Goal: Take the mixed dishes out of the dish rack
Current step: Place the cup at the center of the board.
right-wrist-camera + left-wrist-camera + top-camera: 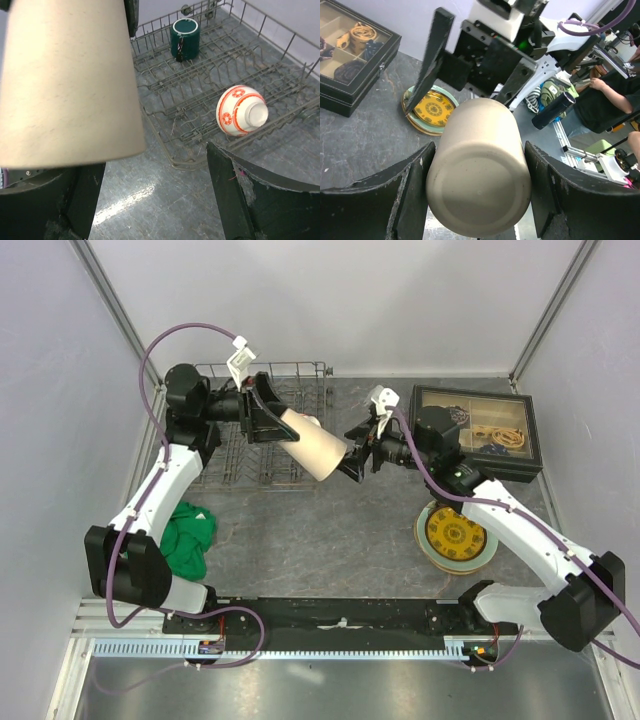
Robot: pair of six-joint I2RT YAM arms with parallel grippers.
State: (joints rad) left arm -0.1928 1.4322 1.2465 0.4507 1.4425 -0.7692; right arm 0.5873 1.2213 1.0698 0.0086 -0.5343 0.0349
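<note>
Mug [185,32], bowl [240,111] in rack [200,86] (box [478,430] rt)

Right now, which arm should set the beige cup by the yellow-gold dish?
Right, likely: the right hand, open, is at the beige cup, with the yellow-gold dish beside that arm. The left hand grips its base by the dish rack.

Beige cup [65,80]: my right wrist view crops its top and left.
Dish rack [250,465]: left arm [190,395] covers its upper-left part from above.
Box trinkets [497,435]: too small for me to name.
</note>
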